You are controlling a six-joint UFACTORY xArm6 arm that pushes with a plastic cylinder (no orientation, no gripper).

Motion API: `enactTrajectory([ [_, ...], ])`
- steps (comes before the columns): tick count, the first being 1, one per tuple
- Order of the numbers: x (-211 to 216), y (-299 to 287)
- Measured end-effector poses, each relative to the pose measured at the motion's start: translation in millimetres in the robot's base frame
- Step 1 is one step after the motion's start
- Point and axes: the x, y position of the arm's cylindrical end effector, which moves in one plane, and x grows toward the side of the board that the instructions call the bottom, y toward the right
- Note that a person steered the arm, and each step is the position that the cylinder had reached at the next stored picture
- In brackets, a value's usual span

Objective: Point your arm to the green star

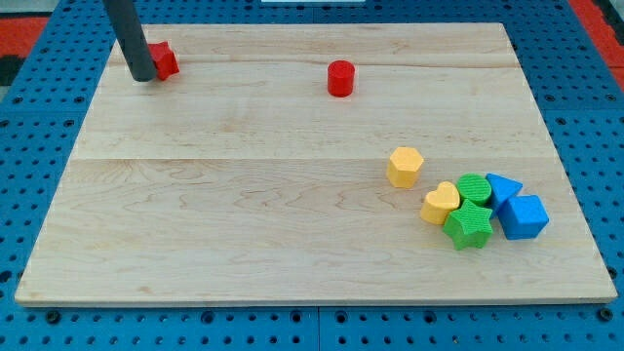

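The green star [469, 226] lies near the view's lower right, in a tight cluster. It touches a yellow heart [441, 203] on its left, a green round block [475, 188] above it, and a blue cube [524, 216] on its right. A blue triangle-like block [503, 188] sits behind the cube. My tip [142, 77] is at the view's upper left, right against a red block [164, 61], far from the green star.
A red cylinder [339, 78] stands at the top middle. A yellow hexagon [405, 167] sits just up-left of the cluster. The wooden board [244, 195] lies on a blue pegboard [29, 146].
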Motion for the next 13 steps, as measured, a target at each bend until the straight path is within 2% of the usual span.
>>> enactTrajectory([
  [1, 4.5, 0.0],
  [3, 61.3, 3.6],
  [5, 65.0, 6.5],
  [6, 93.8, 27.0],
  [8, 141.7, 145.8],
  [11, 148.9, 164.3],
  [12, 160.8, 194.0],
  [13, 187.1, 200.2],
])
